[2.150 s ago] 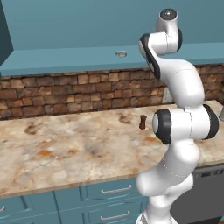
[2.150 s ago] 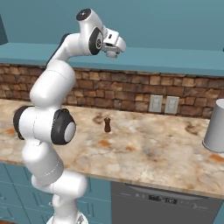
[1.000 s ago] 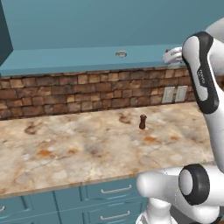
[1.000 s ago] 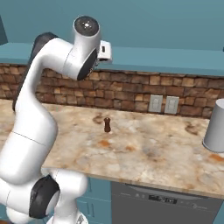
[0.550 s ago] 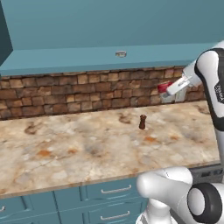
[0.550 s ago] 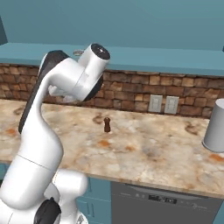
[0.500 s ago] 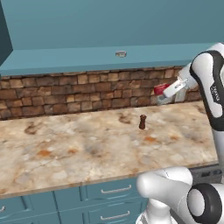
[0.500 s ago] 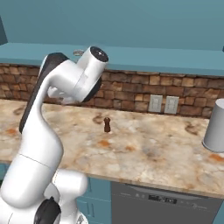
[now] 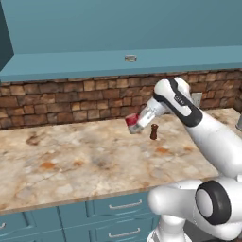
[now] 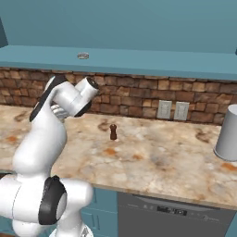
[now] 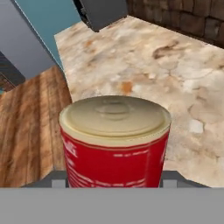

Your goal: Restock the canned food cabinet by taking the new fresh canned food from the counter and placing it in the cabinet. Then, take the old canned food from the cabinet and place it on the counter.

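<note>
Red-and-white can (image 9: 132, 124) is hanging above the counter (image 9: 71, 160), the gripper (image 9: 135, 125) clamping its sides; the tin (image 9: 130, 58) is sitting on the cabinet (image 9: 56, 64) shelf.

Red-and-white can (image 9: 132, 123) held tilted above the beige counter (image 9: 71, 160); silver tin (image 9: 130, 58) on cabinet shelf (image 9: 56, 64).
</note>
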